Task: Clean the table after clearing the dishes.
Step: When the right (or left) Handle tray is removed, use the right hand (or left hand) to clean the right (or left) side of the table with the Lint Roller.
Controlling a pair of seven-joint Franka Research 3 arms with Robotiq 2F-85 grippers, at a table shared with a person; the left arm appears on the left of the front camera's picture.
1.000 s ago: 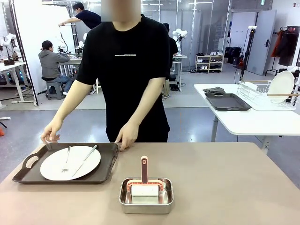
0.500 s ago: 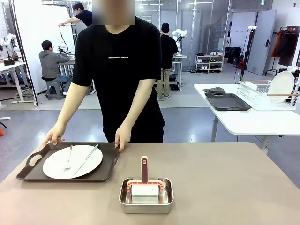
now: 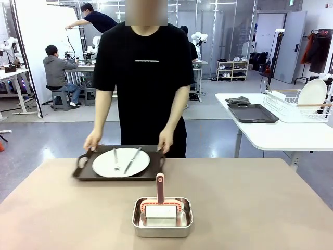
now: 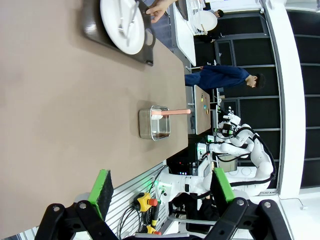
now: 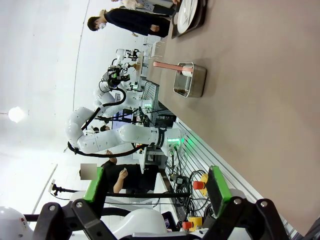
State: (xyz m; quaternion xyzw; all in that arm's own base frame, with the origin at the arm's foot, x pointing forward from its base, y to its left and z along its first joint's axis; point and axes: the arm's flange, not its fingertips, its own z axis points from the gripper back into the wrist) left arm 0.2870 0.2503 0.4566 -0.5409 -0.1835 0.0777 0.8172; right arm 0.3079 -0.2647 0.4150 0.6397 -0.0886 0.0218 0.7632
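Left jaws: the left gripper [image 4: 162, 187] is spread wide with its green pads well apart, and there is nothing between them.
Right jaws: the right gripper [image 5: 156, 192] is open just as wide and holds nothing.
Table: the wide matte tan-brown table [image 3: 260, 208] runs away ahead of both pairs of jaws.
Tray and contents: the dark brown rectangular handled tray [image 3: 83, 169] is farthest from the jaws, at the table's far edge. It carries a round flat white plate [image 3: 120, 162], and a silver fork [image 3: 116, 159] and a silver knife [image 3: 132, 159] lie loose on the plate. The person has one hand [image 3: 92, 141] and the other hand [image 3: 165, 143] at the tray's far corners. I cannot tell whether the tray rests on the table or is just lifted.
Pan and contents: the small rectangular steel pan [image 3: 161, 232] sits ahead of both jaws, well short of the tray and apart from it. It holds a cleaning tool with a white block head [image 3: 160, 211] in an orange-red frame, and the tool's pink handle [image 3: 160, 187] stands upright.
Handling, dishes: the plate is probably breakable and smooth, and the cutlery is free to slide. The tray is stiff, so it should be carried level by its end handles.
Handling, tool: it looks light and rigid. The upright handle is the obvious place to grip and suits a narrow pinch.
Step judged: clearing is under way, and wiping has not yet begun.
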